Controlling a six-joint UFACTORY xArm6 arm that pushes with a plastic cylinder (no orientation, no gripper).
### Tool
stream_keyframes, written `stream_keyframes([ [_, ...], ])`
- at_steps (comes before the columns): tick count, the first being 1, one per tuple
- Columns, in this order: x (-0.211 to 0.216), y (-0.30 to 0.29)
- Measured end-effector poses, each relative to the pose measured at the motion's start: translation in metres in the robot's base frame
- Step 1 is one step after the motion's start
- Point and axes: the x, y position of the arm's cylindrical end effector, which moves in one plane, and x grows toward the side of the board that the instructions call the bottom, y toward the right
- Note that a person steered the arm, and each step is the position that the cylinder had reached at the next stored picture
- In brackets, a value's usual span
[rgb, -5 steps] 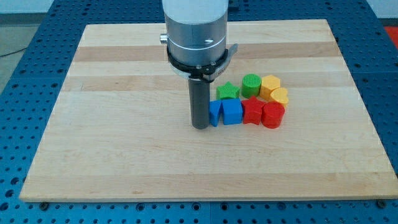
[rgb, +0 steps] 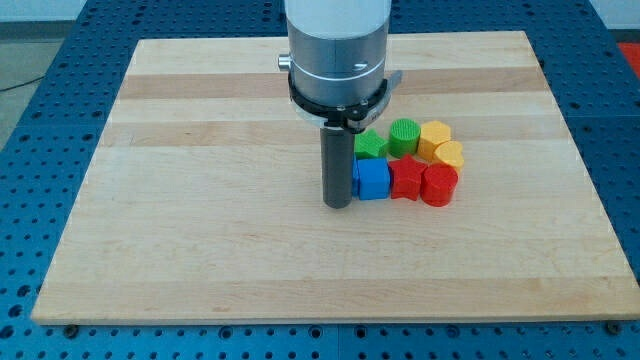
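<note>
My tip (rgb: 337, 204) rests on the board just left of the block cluster, pressed against a narrow blue block that is almost hidden behind the rod. Right beside it sits a blue cube (rgb: 373, 180), followed by a red block (rgb: 406, 180) and a red cylinder (rgb: 439, 186) in one row. Behind that row stand a green star-shaped block (rgb: 371, 145), a green cylinder (rgb: 404, 135) and two yellow blocks (rgb: 434, 136) (rgb: 449, 154). All blocks huddle tightly together.
The wooden board (rgb: 200, 200) lies on a blue perforated table (rgb: 30, 150). The arm's grey cylindrical body (rgb: 337, 50) rises above the rod and hides part of the board's top middle.
The rod moved to the view's right, pushing the narrow blue block against the blue cube; that block is now mostly hidden behind the rod. The other blocks hardly shifted.
</note>
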Motion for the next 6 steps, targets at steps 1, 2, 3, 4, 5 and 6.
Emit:
stream_keyframes([
  [1, 0.038, 0.011],
  [2, 0.058, 0.070],
  [3, 0.046, 0.131],
  [4, 0.011, 0.188],
  [5, -0.035, 0.200],
  [6, -0.062, 0.199],
])
